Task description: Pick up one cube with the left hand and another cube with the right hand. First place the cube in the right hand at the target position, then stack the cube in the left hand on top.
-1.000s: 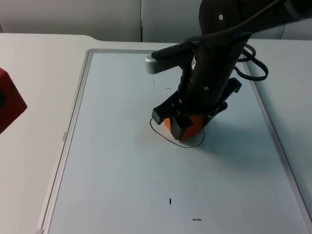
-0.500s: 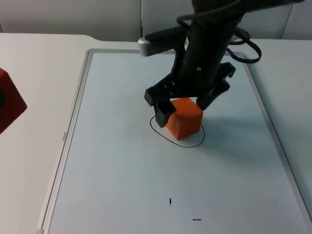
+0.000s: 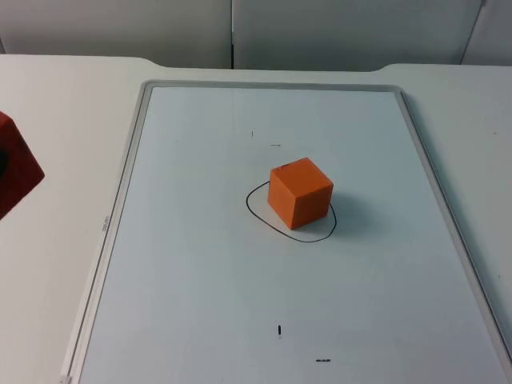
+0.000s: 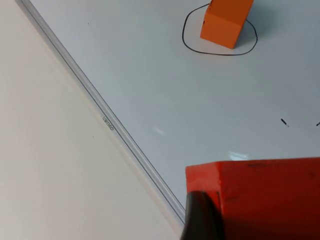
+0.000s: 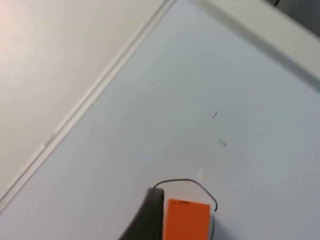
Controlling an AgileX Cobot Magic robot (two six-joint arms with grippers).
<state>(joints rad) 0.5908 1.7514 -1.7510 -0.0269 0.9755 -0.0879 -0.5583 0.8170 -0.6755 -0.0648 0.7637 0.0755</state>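
With the orange cube [image 3: 300,202] sitting in the drawn circle [image 3: 258,213] at the whiteboard's [image 3: 184,264] centre, my left gripper [image 4: 202,217], clamped on the red cube [image 4: 260,197] at nine o'clock, must descend squarely; my right gripper's [image 5: 150,212] fingers I cannot judge.

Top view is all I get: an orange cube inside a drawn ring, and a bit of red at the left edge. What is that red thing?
Observer: A red cube. In the left wrist view, one of the left fingers lies black against its face, above the whiteboard's frame.
Visitor: And where is the other arm?
Observer: Up above. The right wrist view looks down on the orange cube, with one of the right fingers hanging over the board.
Visitor: Does the cube sit inside the ring?
Observer: The left wrist view shows the ring running bare in front of the cube's base and on both sides.
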